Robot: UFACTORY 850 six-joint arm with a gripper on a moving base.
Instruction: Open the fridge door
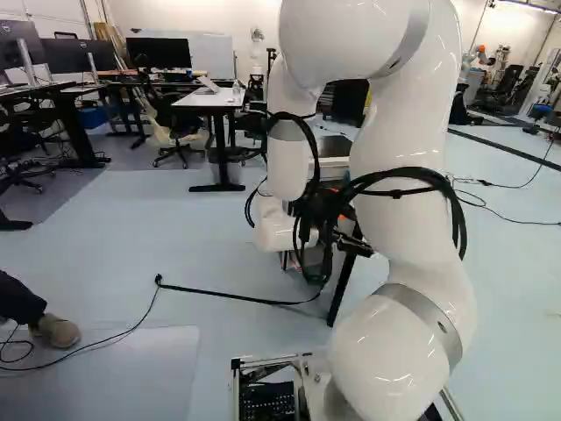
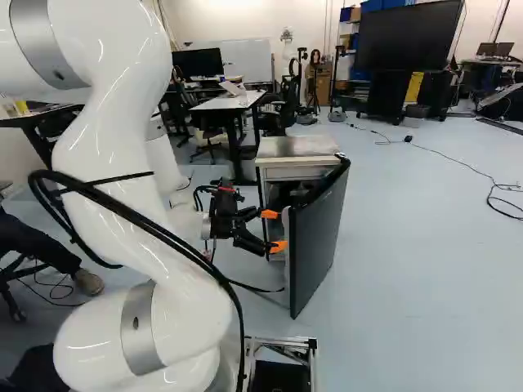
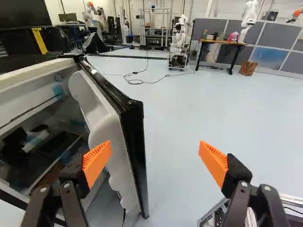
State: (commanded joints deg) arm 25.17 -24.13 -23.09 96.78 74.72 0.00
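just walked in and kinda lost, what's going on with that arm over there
The white arm seems to be getting the fridge open. The door stands partway open, and the arm's hand is at its free edge, fingers spread, not gripping it.

The fridge door (image 3: 132,156) stands ajar between the hand's (image 3: 155,149) spread fingers.

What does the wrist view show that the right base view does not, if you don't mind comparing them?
Only the wrist view: the grey partition panels and the wooden-topped desk before them.
Only the right base view: the arm and the whiteboard.
Both: the fridge, its door partly open, and the open fingers.
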